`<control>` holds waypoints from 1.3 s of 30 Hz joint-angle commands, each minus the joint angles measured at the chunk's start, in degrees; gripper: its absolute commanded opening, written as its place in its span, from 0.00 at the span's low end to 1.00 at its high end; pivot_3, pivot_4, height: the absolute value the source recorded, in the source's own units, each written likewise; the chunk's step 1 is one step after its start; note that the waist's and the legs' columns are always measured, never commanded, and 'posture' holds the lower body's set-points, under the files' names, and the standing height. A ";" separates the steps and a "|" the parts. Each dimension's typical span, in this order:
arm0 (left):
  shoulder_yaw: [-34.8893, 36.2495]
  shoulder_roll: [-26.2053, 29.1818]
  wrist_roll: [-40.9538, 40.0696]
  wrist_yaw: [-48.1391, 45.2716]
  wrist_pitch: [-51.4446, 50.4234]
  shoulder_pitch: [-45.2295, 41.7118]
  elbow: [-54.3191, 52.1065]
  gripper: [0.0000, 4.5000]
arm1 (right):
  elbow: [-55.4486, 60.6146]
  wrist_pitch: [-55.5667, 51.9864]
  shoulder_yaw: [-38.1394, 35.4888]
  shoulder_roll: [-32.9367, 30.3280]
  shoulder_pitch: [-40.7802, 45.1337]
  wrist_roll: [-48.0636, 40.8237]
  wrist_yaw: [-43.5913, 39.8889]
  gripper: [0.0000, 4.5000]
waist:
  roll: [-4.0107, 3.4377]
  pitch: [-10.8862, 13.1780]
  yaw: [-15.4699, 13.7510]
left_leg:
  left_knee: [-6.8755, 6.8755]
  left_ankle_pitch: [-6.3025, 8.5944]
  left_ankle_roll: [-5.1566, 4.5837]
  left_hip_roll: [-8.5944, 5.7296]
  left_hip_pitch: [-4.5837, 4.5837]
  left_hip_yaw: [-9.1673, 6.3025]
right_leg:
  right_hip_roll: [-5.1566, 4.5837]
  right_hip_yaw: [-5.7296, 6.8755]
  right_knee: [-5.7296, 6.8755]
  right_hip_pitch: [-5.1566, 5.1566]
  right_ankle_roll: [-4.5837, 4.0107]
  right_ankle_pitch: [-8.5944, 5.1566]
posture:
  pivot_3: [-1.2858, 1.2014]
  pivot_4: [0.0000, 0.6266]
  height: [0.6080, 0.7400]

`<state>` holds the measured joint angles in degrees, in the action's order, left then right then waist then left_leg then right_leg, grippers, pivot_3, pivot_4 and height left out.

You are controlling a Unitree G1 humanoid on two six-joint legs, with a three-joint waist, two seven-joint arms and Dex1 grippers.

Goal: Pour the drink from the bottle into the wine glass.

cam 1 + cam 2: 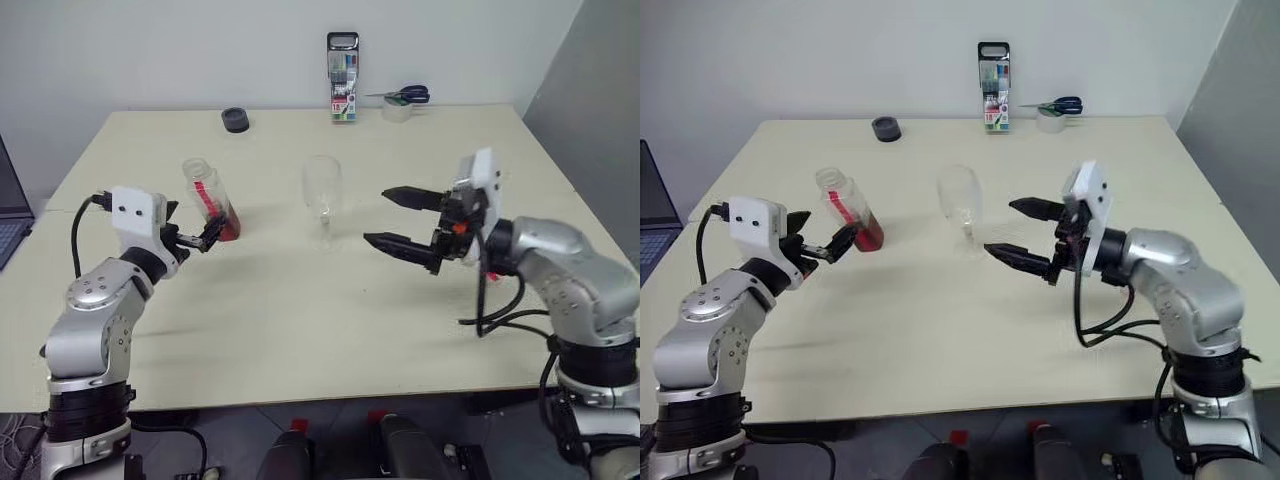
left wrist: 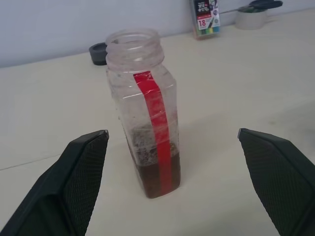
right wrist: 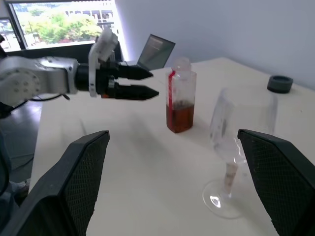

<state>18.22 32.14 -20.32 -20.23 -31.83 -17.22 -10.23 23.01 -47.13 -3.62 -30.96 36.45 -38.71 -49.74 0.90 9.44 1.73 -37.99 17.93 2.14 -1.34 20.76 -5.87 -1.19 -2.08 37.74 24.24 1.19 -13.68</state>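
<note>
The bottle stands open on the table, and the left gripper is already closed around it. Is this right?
Not quite. The bottle does stand open on the table, but the left gripper is open, its fingers apart on either side, not touching it; the left wrist view shows this.

Clear bottle, red stripe; reddish-brown drink; black fingers.
</note>
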 commanded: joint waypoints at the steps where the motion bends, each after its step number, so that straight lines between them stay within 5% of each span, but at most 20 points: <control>1: 1.62 -1.30 0.96 3.36 2.02 -1.69 -0.79 1.00 | 1.94 0.12 -0.65 -0.90 1.64 -2.60 -0.36 0.99 | 0.01 -0.01 -0.09 | 0.00 0.00 0.00 0.00 0.01 0.00 | -0.01 0.00 0.00 0.00 0.00 0.00 | 0.52 0.24 1.00; 24: -1.93 -4.56 4.69 3.90 12.42 -10.02 15.93 1.00 | 3.49 0.41 1.34 0.33 2.62 -3.97 5.47 0.99 | 0.05 -0.02 -0.14 | -0.03 -0.10 0.18 -0.04 0.05 0.00 | -0.05 0.02 0.02 0.03 0.01 0.01 | 0.52 0.24 1.00; 39: -3.95 -5.31 8.02 1.27 24.85 -19.70 36.82 1.00 | 2.84 0.55 0.85 -0.19 2.84 -4.58 7.34 0.99 | 0.06 -0.03 -0.11 | -0.05 -0.10 0.19 -0.05 0.07 0.00 | -0.06 0.05 0.02 0.06 0.01 0.01 | 0.52 0.24 1.00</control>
<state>13.94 26.14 -12.76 -18.45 -9.56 -35.03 25.87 24.53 -47.05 -0.98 -30.84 38.85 -42.09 -42.85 0.96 9.41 1.62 -38.04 17.83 2.32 -1.40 20.84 -5.87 -1.25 -2.02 37.77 24.30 1.20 -13.67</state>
